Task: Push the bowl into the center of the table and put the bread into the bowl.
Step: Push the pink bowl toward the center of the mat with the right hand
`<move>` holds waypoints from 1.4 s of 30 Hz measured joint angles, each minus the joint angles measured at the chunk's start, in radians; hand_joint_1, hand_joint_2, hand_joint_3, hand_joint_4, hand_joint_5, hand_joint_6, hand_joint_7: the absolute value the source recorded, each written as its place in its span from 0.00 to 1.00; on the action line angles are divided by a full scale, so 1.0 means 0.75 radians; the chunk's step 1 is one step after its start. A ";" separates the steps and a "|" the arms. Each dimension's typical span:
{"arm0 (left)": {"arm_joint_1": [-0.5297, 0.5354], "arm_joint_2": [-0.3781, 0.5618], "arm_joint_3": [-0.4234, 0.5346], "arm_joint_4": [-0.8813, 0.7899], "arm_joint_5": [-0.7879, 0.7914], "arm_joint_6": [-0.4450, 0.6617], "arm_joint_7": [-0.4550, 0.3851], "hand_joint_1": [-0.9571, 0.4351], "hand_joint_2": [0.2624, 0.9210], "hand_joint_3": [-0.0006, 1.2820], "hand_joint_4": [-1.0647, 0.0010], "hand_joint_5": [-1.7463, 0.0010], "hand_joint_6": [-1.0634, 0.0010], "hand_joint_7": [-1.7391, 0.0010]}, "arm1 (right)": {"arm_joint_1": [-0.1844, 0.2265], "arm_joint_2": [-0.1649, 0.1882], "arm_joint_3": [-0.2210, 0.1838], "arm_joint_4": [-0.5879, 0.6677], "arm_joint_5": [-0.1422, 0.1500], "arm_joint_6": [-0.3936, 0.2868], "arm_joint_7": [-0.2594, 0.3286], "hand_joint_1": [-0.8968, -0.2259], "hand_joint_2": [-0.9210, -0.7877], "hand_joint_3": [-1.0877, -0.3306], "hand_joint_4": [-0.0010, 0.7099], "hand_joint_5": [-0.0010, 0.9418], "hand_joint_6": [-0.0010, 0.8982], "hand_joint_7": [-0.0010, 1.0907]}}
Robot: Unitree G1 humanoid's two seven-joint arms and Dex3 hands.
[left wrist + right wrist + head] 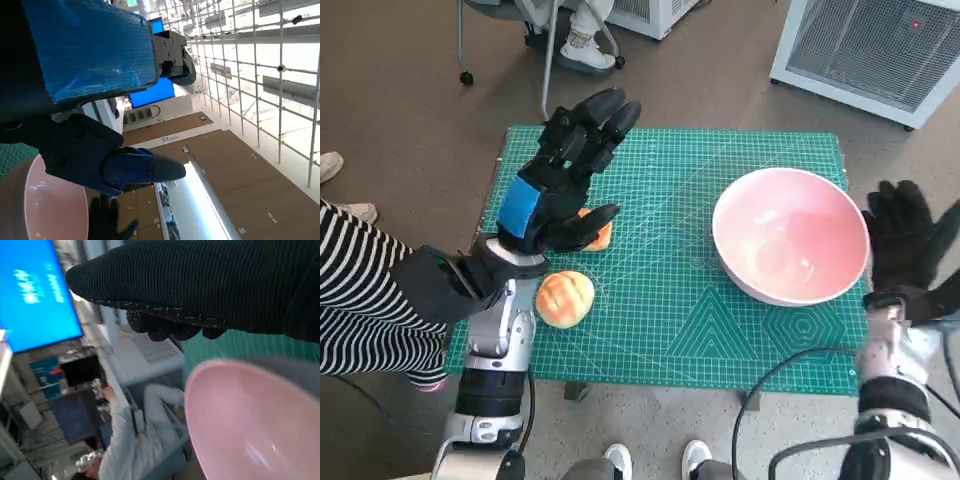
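**Bowl at the right of the mat, bread at the left**

Bowl (pixel 790 236), pink, sits on the green cutting mat (pixel 670 320) toward its right edge. Just beside its rim waits the gloved right hand (pixel 908 245), fingers spread, holding nothing. Left hand (pixel 565 175) hovers with fingers apart and empty over one bread roll (pixel 597 236) (mostly hidden); another roll (pixel 564 298) lies near the mat's left edge.

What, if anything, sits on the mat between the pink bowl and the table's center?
Nothing visible does. The bowl sits at the mat's right side with the right hand beside its outer rim, and only bare green mat lies toward the center. Both bread pieces lie further left, by the left hand.
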 measured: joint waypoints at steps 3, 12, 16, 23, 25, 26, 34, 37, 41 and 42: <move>0.004 0.005 0.001 -0.001 0.000 0.000 0.000 0.25 1.00 0.24 0.91 0.88 1.00 0.66 | -0.025 0.020 -0.006 0.021 0.002 0.017 0.006 0.36 0.00 0.32 0.21 0.01 0.09 0.37; 0.012 0.015 0.000 -0.002 0.000 0.000 0.000 0.24 1.00 0.23 0.91 0.88 1.00 0.66 | -0.098 0.090 -0.044 0.069 0.049 0.092 0.073 0.33 0.00 0.33 0.23 0.01 0.08 0.35; 0.016 0.024 0.001 -0.004 0.000 0.000 0.001 0.24 1.00 0.23 0.90 0.88 1.00 0.66 | -0.127 0.127 -0.076 0.086 0.092 0.137 0.103 0.33 0.00 0.32 0.23 0.01 0.08 0.35; 0.031 0.039 0.001 -0.017 0.000 0.001 0.003 0.23 1.00 0.24 0.90 0.89 1.00 0.66 | -0.176 0.187 -0.101 0.094 0.113 0.178 0.137 0.35 0.00 0.29 0.24 0.01 0.07 0.33; 0.034 0.041 0.001 -0.020 0.000 0.001 0.003 0.23 1.00 0.24 0.90 0.89 1.00 0.66 | -0.193 0.202 -0.107 0.095 0.122 0.186 0.144 0.35 0.00 0.29 0.24 0.01 0.08 0.33; 0.036 0.042 0.002 -0.021 -0.001 0.001 0.003 0.23 1.00 0.24 0.90 0.89 1.00 0.66 | -0.202 0.212 -0.112 0.095 0.126 0.190 0.146 0.35 0.00 0.28 0.24 0.01 0.09 0.34; 0.056 0.049 0.015 -0.030 -0.004 0.002 0.002 0.22 1.00 0.23 0.89 0.90 1.00 0.67 | -0.259 0.263 -0.147 0.103 0.168 0.220 0.146 0.34 0.00 0.27 0.24 0.01 0.11 0.34; 0.060 0.054 0.027 -0.030 -0.006 0.001 0.001 0.22 1.00 0.23 0.87 0.91 1.00 0.67 | -0.272 0.277 -0.165 0.108 0.187 0.236 0.147 0.34 0.00 0.26 0.24 0.00 0.10 0.33; 0.071 0.060 0.039 -0.030 -0.006 -0.006 -0.001 0.22 1.00 0.22 0.86 0.93 1.00 0.68 | -0.286 0.292 -0.185 0.116 0.211 0.255 0.146 0.33 0.00 0.27 0.23 0.00 0.10 0.33; 0.075 0.062 0.040 -0.030 -0.006 -0.009 -0.001 0.22 1.00 0.22 0.85 0.93 1.00 0.68 | -0.291 0.296 -0.192 0.118 0.212 0.261 0.146 0.33 0.00 0.27 0.22 0.00 0.10 0.33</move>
